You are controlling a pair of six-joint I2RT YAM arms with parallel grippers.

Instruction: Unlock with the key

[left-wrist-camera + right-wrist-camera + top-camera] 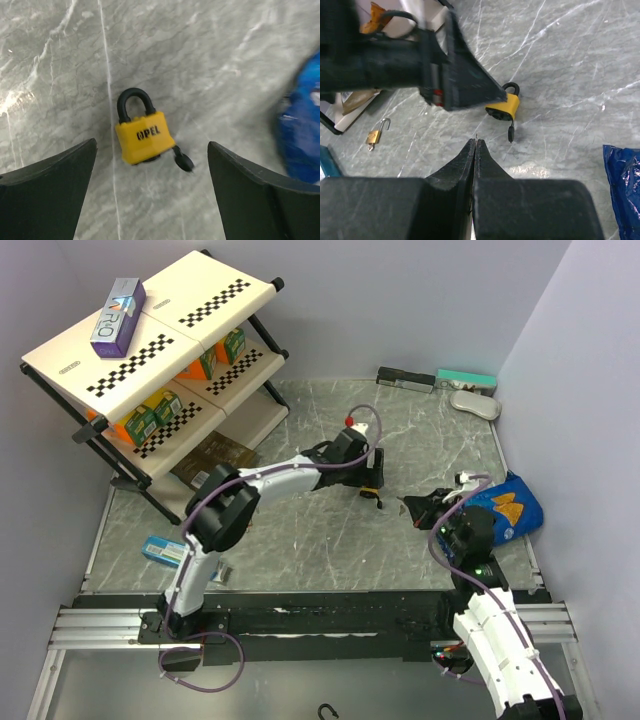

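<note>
Black right gripper (476,145) sits nearest me, pinched shut on the key. Just beyond it, on the marble table (580,60), lies the yellow padlock (144,137), with its black keyhole cap hanging from its base. Above it my left gripper (152,142) hangs spread wide. I'd clamp the body squarely first, so twisting the key can't skid the lock

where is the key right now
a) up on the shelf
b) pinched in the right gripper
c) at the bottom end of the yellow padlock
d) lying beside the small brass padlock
b: only a black cap hangs from the bottom of the yellow padlock, and the right gripper is shut with the key between its fingers.
</note>
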